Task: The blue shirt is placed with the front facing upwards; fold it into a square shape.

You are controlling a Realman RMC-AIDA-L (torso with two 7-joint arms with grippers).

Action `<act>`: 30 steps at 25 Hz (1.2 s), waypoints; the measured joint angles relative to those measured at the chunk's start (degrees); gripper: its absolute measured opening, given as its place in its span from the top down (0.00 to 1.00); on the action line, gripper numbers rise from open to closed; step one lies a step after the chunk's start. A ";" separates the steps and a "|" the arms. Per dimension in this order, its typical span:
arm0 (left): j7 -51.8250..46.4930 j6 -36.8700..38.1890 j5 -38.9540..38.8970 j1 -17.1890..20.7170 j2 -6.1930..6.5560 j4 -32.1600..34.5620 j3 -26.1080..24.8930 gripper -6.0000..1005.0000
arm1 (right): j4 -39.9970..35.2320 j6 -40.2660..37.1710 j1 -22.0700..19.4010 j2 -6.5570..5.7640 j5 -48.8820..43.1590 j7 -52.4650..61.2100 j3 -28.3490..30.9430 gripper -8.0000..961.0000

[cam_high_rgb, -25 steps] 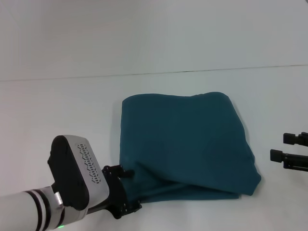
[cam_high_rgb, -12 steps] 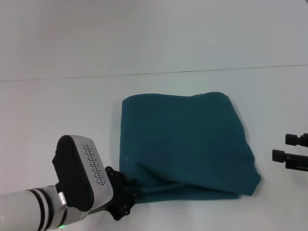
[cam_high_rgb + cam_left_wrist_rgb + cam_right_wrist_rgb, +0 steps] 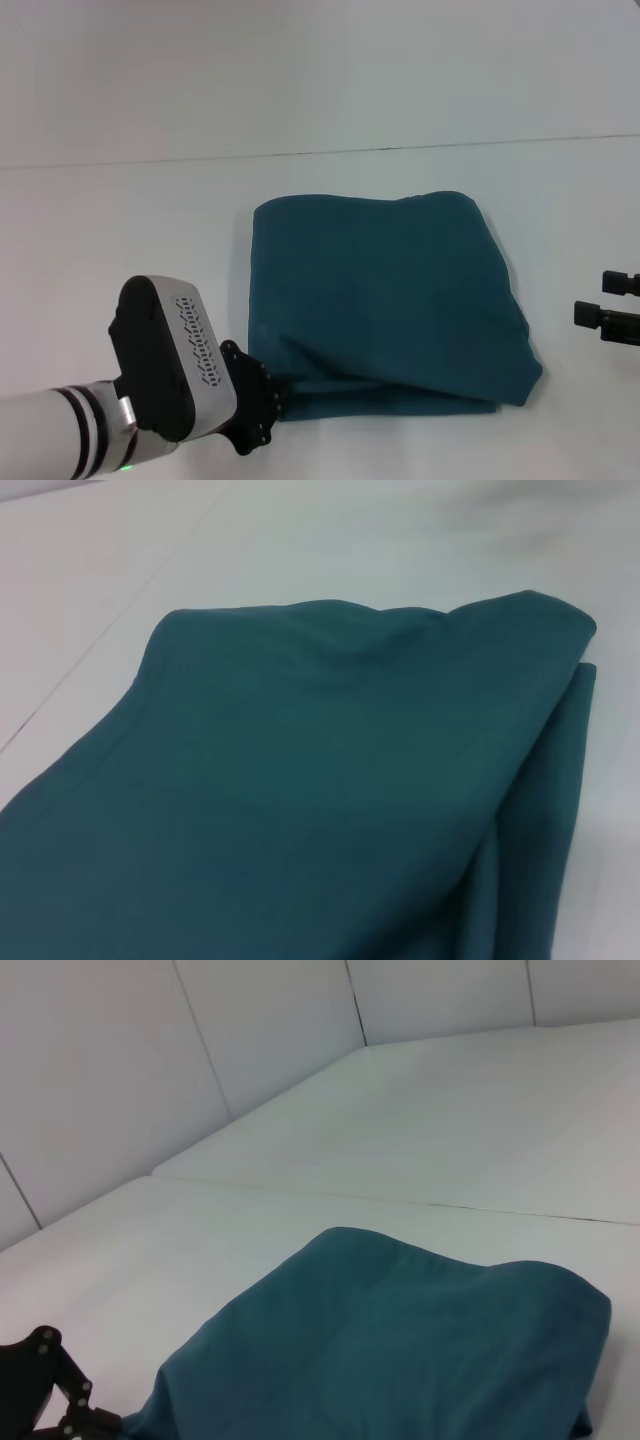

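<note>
my left gripper [image 3: 268,398] at shirt's near-left corner, finger state hidden | right gripper [image 3: 610,312] apart, drawn further right, off the cloth | the blue shirt [image 3: 385,300] lies centre-table, roughly square | fold looks nearly finished

You cannot see the left pincer [image 3: 272,398]'s fingertips; its own housing and the blue shirt [image 3: 385,305]'s near-left corner cover them; the right pincer [image 3: 612,303] is cut off at the head view's right edge; the shirt's print and collar are folded out of sight; the left wrist view crops the shirt.
</note>
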 joint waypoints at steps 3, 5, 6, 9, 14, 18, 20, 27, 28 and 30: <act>-0.02 0.69 0.02 0.42 0.00 -0.74 -0.65 0.96 | 0.01 0.18 0.13 -0.16 0.02 0.40 0.02 0.13; -0.02 0.89 0.03 0.93 0.00 -1.36 -1.31 0.96 | 0.01 0.32 0.26 -0.24 -0.03 0.51 0.03 0.13; 0.08 1.17 0.03 1.26 0.00 -1.78 -1.78 0.96 | 0.01 0.41 0.31 -0.23 -0.09 0.55 0.03 0.13; 0.38 2.39 -0.31 2.04 0.00 -2.87 -3.03 0.96 | 0.01 0.84 0.37 -0.29 -0.21 0.56 -0.27 0.13; 0.53 3.62 -0.41 2.22 0.00 -3.57 -2.64 0.96 | -0.34 0.93 0.47 -0.32 -0.30 0.56 -1.17 0.13; 0.21 3.16 0.01 1.34 0.00 -3.07 0.15 0.95 | -0.44 0.93 0.86 -0.34 -0.33 0.56 -0.93 0.13; -0.51 2.98 -0.10 1.05 0.00 -3.10 0.77 0.95 | -0.45 0.93 0.92 -0.39 -0.33 0.56 -0.96 0.13; -1.67 2.06 0.07 0.65 0.00 -2.92 1.44 0.82 | -0.46 0.92 0.96 -0.42 -0.33 0.56 -1.01 0.14; -1.67 1.83 0.08 0.58 0.00 -2.73 1.54 0.78 | -0.47 0.92 0.96 -0.42 -0.33 0.56 -0.98 0.14; -1.67 1.20 0.15 0.35 0.00 -2.31 1.63 0.71 | -0.47 0.92 0.96 -0.42 -0.33 0.56 -0.98 0.14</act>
